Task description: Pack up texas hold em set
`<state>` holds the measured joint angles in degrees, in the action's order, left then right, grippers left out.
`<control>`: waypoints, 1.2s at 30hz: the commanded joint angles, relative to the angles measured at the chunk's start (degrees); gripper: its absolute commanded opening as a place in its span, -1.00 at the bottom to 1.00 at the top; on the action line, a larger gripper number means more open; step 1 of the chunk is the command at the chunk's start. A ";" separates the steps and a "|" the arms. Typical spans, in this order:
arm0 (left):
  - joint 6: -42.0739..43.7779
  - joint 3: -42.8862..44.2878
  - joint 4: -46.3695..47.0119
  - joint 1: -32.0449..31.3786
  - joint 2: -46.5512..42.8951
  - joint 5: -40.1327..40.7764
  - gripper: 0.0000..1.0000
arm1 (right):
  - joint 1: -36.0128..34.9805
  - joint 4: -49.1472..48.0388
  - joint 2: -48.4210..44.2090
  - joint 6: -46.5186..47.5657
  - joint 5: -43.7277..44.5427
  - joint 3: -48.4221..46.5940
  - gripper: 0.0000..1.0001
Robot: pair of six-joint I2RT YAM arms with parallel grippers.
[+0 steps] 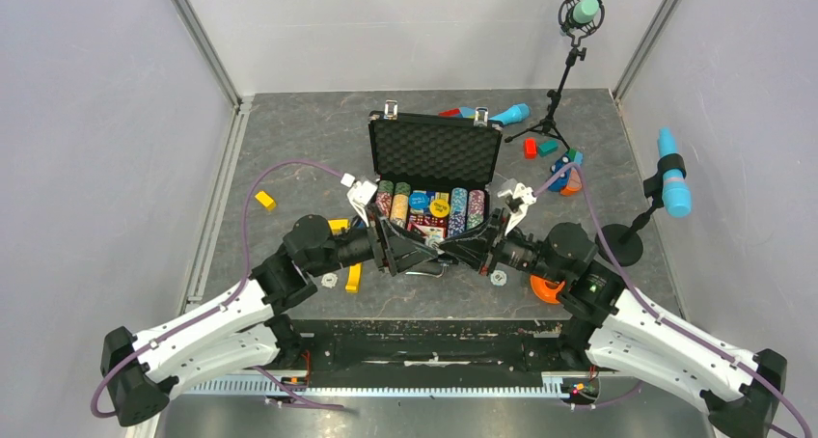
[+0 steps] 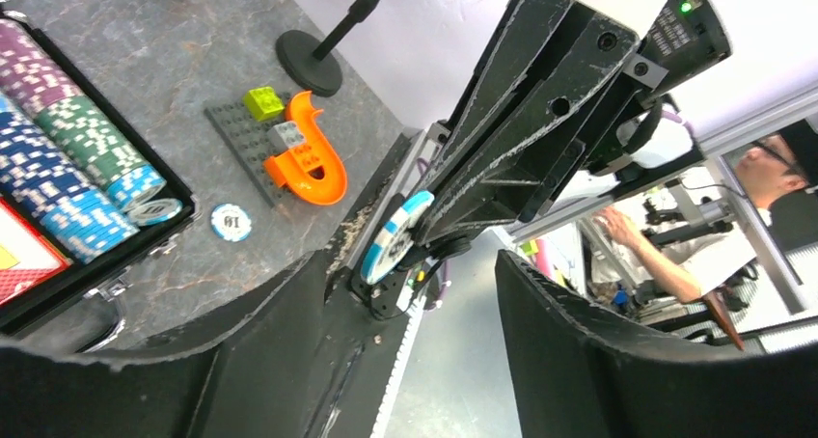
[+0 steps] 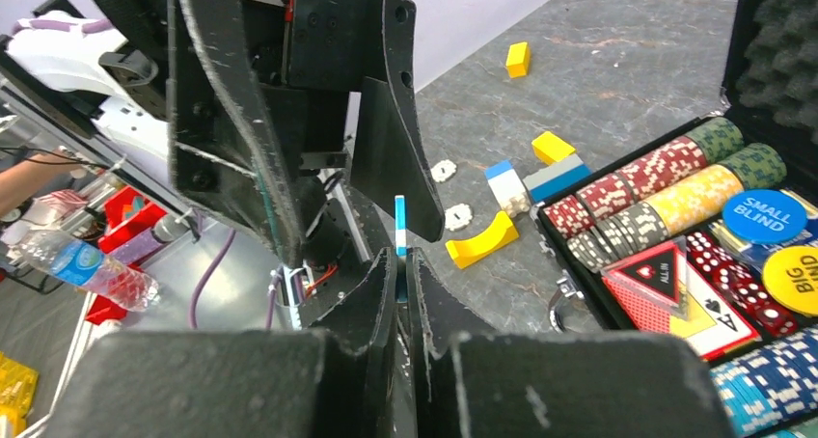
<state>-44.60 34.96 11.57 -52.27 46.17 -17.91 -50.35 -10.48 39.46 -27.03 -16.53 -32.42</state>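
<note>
The black briefcase (image 1: 434, 153) stands open at the table's middle, foam lid up, with rows of poker chips (image 1: 431, 209) inside. The right wrist view shows the chip rows (image 3: 675, 182), a card deck (image 3: 666, 276) and the blue small blind button (image 3: 765, 216). My right gripper (image 3: 400, 260) is shut on a blue-and-white chip (image 3: 399, 226), held edge-up just in front of the case. My left gripper (image 2: 410, 264) is open and faces it, its fingers either side of that chip (image 2: 395, 235). Both grippers meet in the top view, left (image 1: 424, 250) and right (image 1: 463, 250).
A loose chip (image 2: 231, 222) lies on the table by the case's corner; two white ones (image 3: 443, 170) lie further left. An orange curved block (image 2: 309, 163) sits on a grey plate. Yellow blocks (image 1: 264, 201), coloured blocks (image 1: 540, 147) and two microphone stands (image 1: 672, 182) surround the case.
</note>
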 commanded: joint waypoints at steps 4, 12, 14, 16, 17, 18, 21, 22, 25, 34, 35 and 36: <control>2.93 3.85 -12.08 -0.19 -3.24 10.88 0.95 | 0.16 13.00 0.62 16.54 11.62 -6.02 -1.00; 2.52 13.06 -40.47 0.24 -1.37 30.52 0.99 | 0.12 16.84 0.50 41.95 20.43 -0.50 -1.00; 2.27 13.81 -44.21 0.42 -1.19 32.63 0.99 | 0.23 17.18 0.66 46.30 21.02 0.37 -1.00; 2.28 13.62 -45.58 0.50 -1.81 32.90 0.99 | 0.21 19.31 2.19 50.47 20.24 -0.08 -1.00; 2.12 13.29 -45.91 0.50 -2.16 32.94 0.99 | 0.30 21.19 3.26 52.27 19.94 -0.66 -1.00; 1.89 12.85 -46.15 0.61 -2.80 33.09 0.99 | 0.42 23.10 5.00 53.50 19.34 -1.64 -1.00; 1.58 11.96 -46.87 0.68 -4.07 33.53 0.99 | 2.13 28.96 10.22 57.32 14.70 -4.34 -1.00; 1.53 11.81 -47.07 0.76 -4.28 33.62 0.99 | 3.10 29.83 11.99 57.56 13.44 -5.08 -1.00; 1.69 12.01 -48.25 0.85 -4.44 33.98 0.99 | 8.38 31.70 15.71 58.71 5.64 -7.13 -1.00; 1.45 11.36 -49.17 1.21 -5.58 34.45 0.99 | 12.21 32.35 20.87 65.23 3.27 -9.52 -1.00; 1.36 11.36 -49.19 1.22 -5.49 34.35 0.99 | 12.14 32.99 21.39 65.99 2.78 -9.79 -1.00; 1.36 11.32 -49.15 1.21 -5.49 34.35 0.99 | 12.29 33.40 21.83 66.66 2.34 -10.01 -1.00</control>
<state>-43.66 46.50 -37.69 -51.35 41.04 15.00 -38.39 21.61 59.51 34.94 -11.07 -39.46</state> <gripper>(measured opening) 0.993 0.040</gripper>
